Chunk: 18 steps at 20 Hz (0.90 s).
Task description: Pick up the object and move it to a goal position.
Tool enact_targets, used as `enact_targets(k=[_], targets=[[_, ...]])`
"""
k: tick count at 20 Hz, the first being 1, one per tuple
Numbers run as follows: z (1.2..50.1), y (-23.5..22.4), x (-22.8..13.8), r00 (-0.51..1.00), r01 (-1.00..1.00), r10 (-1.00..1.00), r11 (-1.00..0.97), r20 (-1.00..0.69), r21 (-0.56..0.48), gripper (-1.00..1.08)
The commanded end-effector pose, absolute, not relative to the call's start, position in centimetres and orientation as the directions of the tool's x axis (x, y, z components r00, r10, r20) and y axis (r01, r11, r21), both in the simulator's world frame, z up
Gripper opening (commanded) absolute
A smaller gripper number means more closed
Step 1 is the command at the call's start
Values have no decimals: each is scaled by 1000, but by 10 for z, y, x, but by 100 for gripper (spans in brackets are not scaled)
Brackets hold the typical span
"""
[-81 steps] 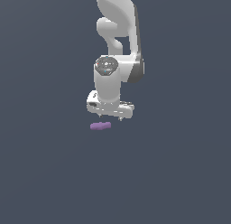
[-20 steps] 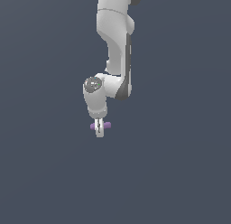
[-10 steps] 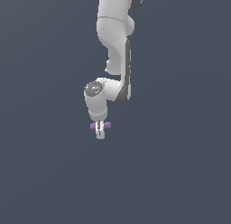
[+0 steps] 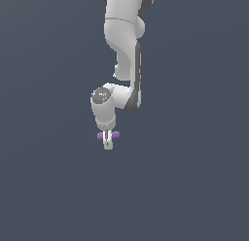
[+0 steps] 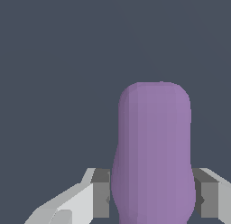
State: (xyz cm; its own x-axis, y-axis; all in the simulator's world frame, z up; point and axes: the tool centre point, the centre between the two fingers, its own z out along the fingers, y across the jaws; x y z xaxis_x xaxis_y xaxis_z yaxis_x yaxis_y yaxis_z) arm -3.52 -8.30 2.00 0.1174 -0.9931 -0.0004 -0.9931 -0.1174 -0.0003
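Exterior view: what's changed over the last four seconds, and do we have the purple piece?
The gripper turned, came down over the purple object and closed across its middle; four seconds ago the object lay free just below the open fingers. The wrist view shows both pads against its sides. Over the last second, little has changed.

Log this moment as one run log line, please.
phase: grasp | gripper: shut on purple capsule | capsule: crosswise between the fingers, ends sticking out both sides | goal marker: none visible

A flat, uniform dark slate-grey ground [image 4: 194, 186] fills both views, unmarked and without visible edges, and only the purple object can be seen resting on it.
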Motion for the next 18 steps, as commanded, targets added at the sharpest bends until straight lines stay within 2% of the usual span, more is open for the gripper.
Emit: enact_targets(k=[1, 9, 18], targets=[[22, -83, -36, 117, -993, -993, -117, 0, -1, -100], [47, -76, -43, 117, -993, -993, -117, -2, -1, -100], [109, -61, -62, 116, -993, -993, -116, -3, 0, -100]])
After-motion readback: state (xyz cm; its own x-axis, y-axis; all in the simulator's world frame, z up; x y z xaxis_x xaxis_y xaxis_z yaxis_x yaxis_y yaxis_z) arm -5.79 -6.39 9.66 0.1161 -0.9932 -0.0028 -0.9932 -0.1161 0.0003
